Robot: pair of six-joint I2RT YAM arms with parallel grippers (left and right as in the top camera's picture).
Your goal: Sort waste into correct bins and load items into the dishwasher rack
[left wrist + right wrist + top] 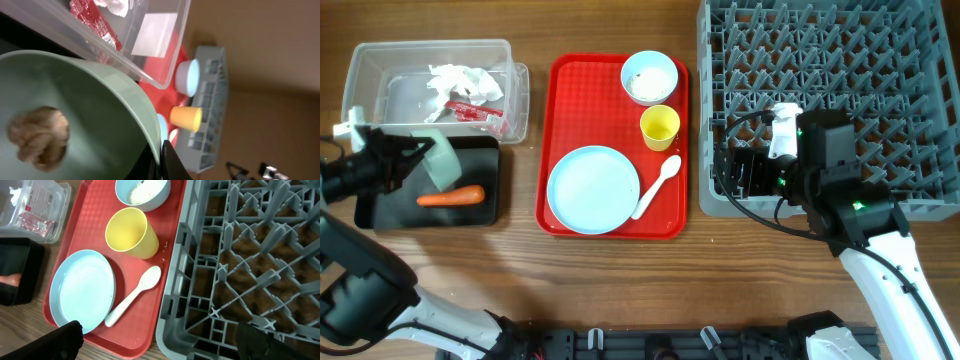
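My left gripper point(420, 157) is shut on the rim of a pale green bowl point(442, 162), tilted on its side over the black tray point(390, 208). In the left wrist view the bowl point(90, 100) holds a brownish food scrap point(38, 137), with the jaws point(161, 157) pinching the rim. An orange carrot point(451, 197) lies in the black tray. The clear tub point(515, 95) holds white tissue point(460, 80) and a red wrapper point(472, 111). My right gripper point(740, 175) is open and empty above the front left corner of the grey dishwasher rack point(880, 60).
The red serving tray point(570, 80) carries a bowl with rice point(648, 77), a yellow cup point(659, 127), a light blue plate point(593, 189) and a white spoon point(657, 186). In the right wrist view, cup point(131, 232), plate point(82, 290) and spoon point(132, 296) lie left of the rack point(250, 255).
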